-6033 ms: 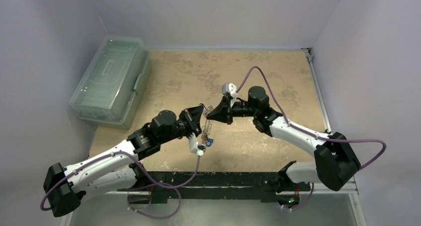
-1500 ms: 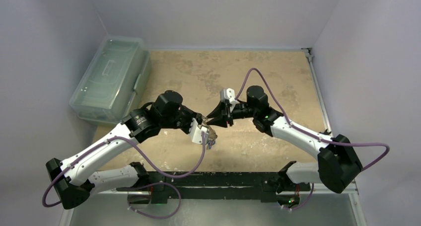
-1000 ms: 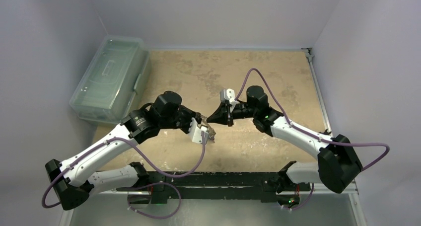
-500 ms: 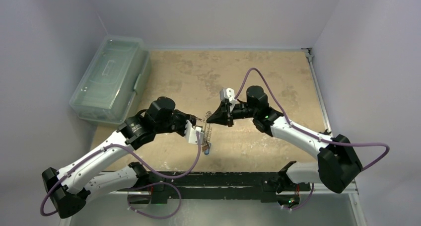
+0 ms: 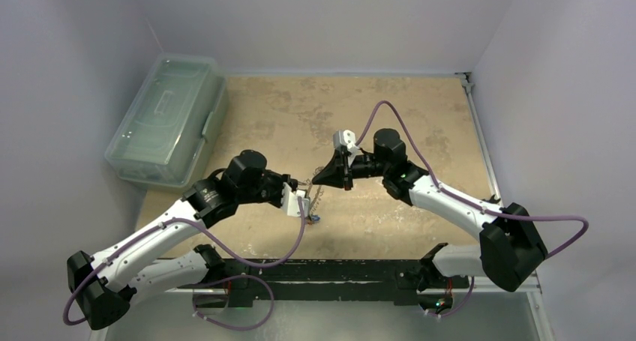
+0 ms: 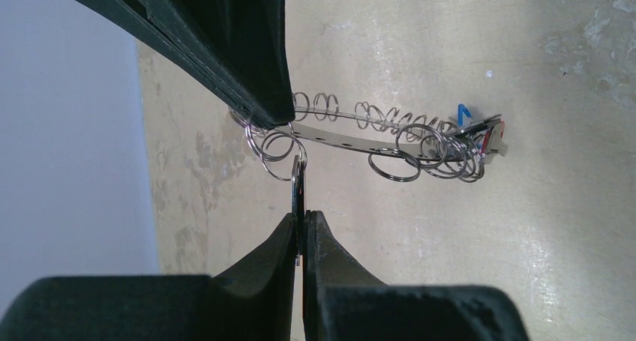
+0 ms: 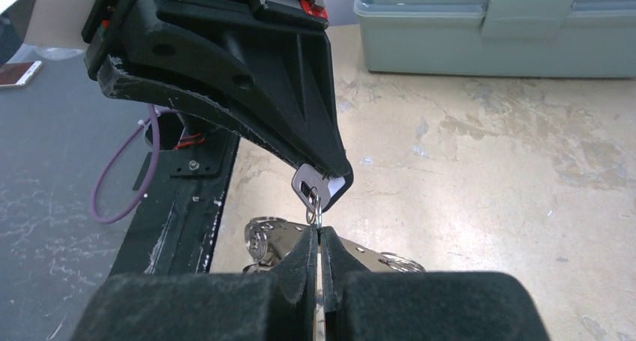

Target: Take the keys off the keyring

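As left pincer (image 6: 300, 222) grips key (image 7: 306, 182), keyring (image 6: 375, 142) stretches edge-on away from it.

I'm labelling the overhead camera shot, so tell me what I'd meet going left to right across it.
Clear plastic box → left gripper → right gripper → metal rail at the table's right edge. The keyring overlaps both gripper tips, so it is left out.

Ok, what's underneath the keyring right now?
Only bare tan table shows below the keyring, which is seen edge-on. The right gripper, clamping its end, and the left gripper, pinching a key, cover what lies under that end.
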